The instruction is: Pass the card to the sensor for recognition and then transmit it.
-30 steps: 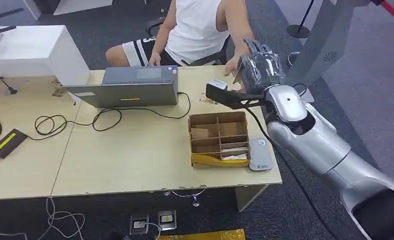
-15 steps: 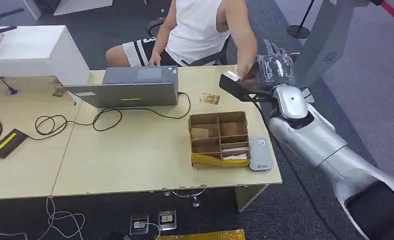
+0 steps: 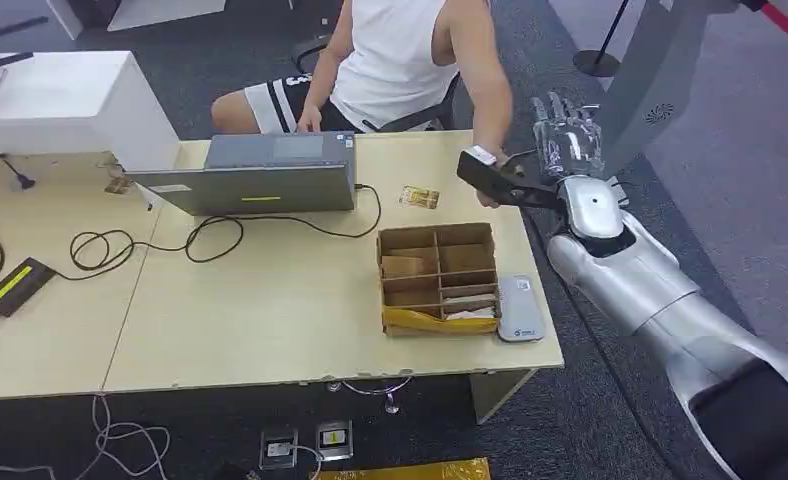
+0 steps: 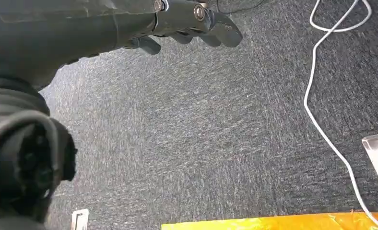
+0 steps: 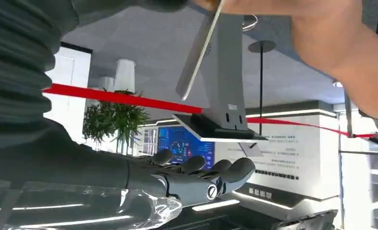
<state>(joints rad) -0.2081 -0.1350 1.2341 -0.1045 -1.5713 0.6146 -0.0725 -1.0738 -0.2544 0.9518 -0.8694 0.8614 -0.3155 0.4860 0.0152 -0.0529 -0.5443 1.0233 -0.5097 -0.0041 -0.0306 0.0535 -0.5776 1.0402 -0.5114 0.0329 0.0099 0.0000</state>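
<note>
Right hand [image 3: 568, 140] has moved right and slightly down since the earlier frame; fingers now spread, palm empty. Card [image 5: 196, 52] pinched in person's hand [image 5: 316, 28] above. Handover step; judged next: withdraw arm. Left hand [image 4: 196, 19] hangs loose, empty.

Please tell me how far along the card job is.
Done: the card appears to be handed over, as a person's hand grips its end. Whether the sensor read it cannot be told. In hand: the right hand is raised beside the table, fingers spread. Left: probably only drawing the arm back.
</note>
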